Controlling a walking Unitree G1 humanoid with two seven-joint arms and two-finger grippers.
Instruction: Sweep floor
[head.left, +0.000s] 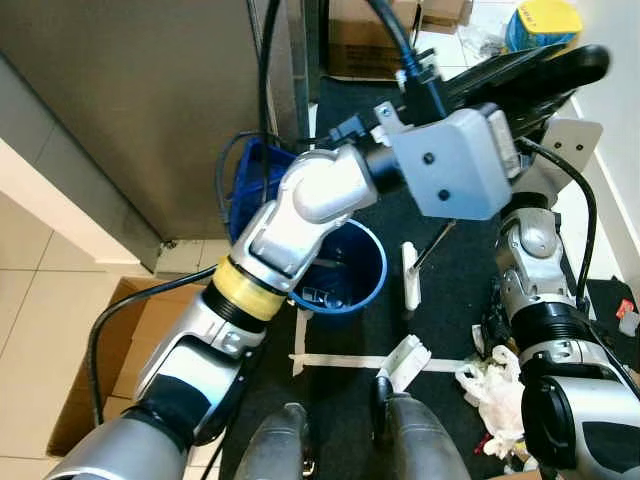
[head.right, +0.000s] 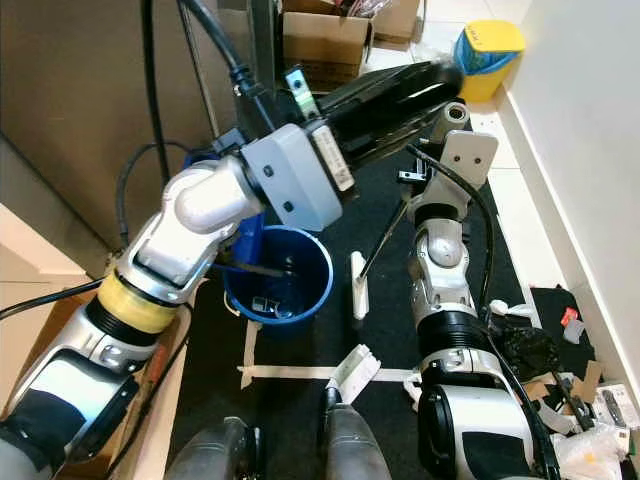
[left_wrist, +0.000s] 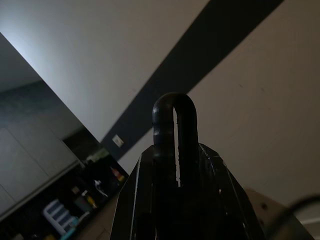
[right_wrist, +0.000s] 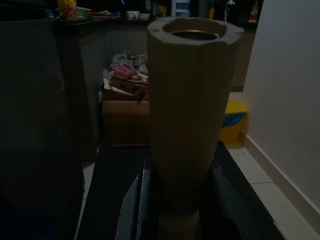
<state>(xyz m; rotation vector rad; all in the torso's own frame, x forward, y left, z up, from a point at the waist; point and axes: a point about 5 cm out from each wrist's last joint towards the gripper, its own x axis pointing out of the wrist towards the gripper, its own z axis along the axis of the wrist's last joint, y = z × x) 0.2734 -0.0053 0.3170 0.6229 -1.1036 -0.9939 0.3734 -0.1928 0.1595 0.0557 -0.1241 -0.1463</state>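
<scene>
Broom is down on the dark mat, its white head just right of the blue bucket, with the thin dark stick running up toward my right arm. In the right wrist view the right gripper has its two fingers wrapped around a pale tube-like handle end, so it's clamped on that. My left gripper is raised high across the scene, fingers pressed together with just a sliver of a gap, holding nothing. White tape crosses the mat near my feet. Cardboard boxes and a yellow bin sit at the far edge.
</scene>
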